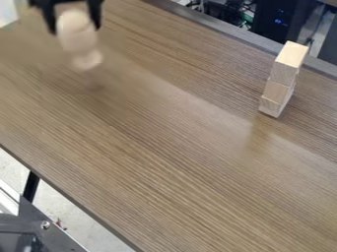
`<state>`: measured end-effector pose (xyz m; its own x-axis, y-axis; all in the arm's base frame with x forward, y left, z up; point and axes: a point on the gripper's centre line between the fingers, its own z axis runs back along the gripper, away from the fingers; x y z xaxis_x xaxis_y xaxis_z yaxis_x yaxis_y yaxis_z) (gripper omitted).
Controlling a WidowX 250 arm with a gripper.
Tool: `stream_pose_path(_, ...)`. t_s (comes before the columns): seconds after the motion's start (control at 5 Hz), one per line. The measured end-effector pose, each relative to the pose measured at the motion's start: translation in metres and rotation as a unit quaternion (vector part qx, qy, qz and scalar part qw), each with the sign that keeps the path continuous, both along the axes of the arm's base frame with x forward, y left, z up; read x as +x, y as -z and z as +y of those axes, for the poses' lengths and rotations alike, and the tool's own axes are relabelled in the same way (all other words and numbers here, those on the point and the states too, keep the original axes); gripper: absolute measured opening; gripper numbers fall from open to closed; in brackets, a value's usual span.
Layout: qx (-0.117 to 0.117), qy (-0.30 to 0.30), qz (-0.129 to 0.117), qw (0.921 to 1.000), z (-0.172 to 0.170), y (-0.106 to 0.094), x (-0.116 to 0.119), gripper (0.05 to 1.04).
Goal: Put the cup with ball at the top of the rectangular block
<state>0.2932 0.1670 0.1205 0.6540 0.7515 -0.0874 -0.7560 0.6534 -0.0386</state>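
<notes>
The black end effector (74, 27) is hanging at the upper left of the frame, grasping the pale wooden cup with ball (78, 37). Its two fingers are flanking the upper, rounded portion, while the narrower lower end is pointing downward and slightly to the right, its finer outline blurring. At the upper right, a stack of pale wooden blocks (284, 78) is standing on the wood-grained worktop (158, 147), near its far edge and well apart from the cup with ball. Dark equipment (280, 22) is showing blue lights beyond that edge; a dark metal bracket (39, 226) is occupying the lower left corner.
</notes>
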Motion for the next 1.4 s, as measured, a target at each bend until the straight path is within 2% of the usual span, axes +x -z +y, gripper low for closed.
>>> stream_pose_path(0.2,0.0,0.068,-0.008,0.9976,-0.029,-0.018,0.027,0.873)
stream_pose_path(0.4,-0.003,0.131,-0.013,0.9913,-0.063,-0.031,0.053,0.873)
stream_pose_path(0.6,-0.012,0.191,-0.018,0.9813,-0.102,-0.045,0.073,0.873)
stream_pose_path(0.8,-0.019,0.225,-0.025,0.9738,-0.126,-0.056,0.085,0.873)
stream_pose_path(1.2,0.015,0.301,-0.045,0.9523,-0.178,-0.069,0.106,0.873)
stream_pose_path(1.4,0.018,0.31,-0.036,0.9498,-0.185,-0.064,0.114,0.873)
